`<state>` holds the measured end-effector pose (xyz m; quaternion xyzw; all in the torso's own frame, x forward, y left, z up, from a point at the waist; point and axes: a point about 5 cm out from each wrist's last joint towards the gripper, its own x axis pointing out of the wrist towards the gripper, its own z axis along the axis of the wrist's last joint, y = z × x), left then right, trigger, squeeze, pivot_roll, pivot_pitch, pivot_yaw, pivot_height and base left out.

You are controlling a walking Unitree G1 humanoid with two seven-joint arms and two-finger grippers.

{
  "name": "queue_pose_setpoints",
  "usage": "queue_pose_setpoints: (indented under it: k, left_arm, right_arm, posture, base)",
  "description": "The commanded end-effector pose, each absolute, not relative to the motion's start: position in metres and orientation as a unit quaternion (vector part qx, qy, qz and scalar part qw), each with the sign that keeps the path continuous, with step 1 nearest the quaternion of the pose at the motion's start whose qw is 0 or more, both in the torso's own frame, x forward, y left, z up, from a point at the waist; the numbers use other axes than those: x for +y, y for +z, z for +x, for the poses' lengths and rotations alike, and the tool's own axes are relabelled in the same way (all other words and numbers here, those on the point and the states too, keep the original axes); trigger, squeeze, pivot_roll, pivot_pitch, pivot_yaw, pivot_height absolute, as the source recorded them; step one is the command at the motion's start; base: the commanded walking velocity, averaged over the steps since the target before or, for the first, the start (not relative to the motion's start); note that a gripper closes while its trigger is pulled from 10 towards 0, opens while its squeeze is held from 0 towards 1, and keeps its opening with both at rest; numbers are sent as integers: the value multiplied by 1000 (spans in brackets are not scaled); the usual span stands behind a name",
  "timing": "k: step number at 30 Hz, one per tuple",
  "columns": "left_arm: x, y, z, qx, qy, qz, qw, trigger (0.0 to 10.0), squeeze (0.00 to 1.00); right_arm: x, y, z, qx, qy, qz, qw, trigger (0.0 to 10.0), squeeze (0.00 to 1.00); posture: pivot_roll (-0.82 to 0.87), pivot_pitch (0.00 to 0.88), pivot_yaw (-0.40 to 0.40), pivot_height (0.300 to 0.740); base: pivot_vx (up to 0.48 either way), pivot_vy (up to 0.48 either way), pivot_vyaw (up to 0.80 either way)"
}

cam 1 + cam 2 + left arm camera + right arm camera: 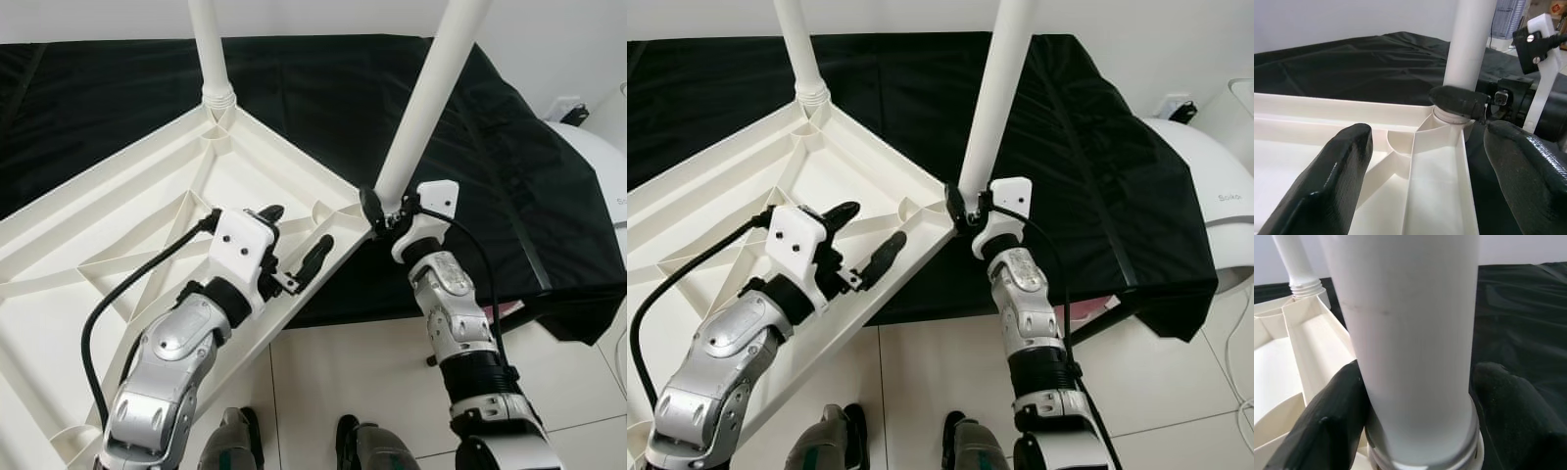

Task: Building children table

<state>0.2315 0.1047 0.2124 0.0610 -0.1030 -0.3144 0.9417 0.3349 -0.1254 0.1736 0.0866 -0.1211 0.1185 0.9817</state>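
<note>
White table leg cut off above, right gripper clamped at its base, left gripper spread over ribbed upturned tabletop.

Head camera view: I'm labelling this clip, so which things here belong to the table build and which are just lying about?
Part of the build:
- tabletop, upside down on the black cloth
- near leg, right gripper at its base
- far leg, standing in its corner
- left gripper, open over the tabletop

Just lying about:
- black cloth
- white appliance
</note>
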Motion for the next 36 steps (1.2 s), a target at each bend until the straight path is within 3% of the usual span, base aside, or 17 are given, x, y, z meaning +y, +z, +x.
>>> queue_pose_setpoints:
  k: [1, 10, 21, 36]
  left_arm:
    - [109, 214, 230, -106, -278, 56, 953, 10000, 0]
    - [103, 213, 232, -103, -292, 48, 950, 10000, 0]
    - [105, 213, 231, -102, -290, 48, 950, 10000, 0]
    - [105, 215, 231, -101, -295, 52, 949, 10000, 0]
  right_arm:
    - [-128, 164, 321, -109, 107, 88, 984, 10000, 0]
    - [-128, 158, 294, -109, 137, 85, 981, 10000, 0]
    - [-151, 152, 274, -94, 86, 55, 990, 10000, 0]
    - [-154, 139, 278, -37, 63, 51, 996, 10000, 0]
  posture:
    - [-17, 232, -49, 740]
    - [-44, 238, -37, 740]
    - [-43, 241, -37, 740]
    - [-38, 244, -30, 740]
  base:
    - [0, 0, 0]
    - [0, 0, 0]
    - [0, 0, 0]
    - [0, 0, 0]
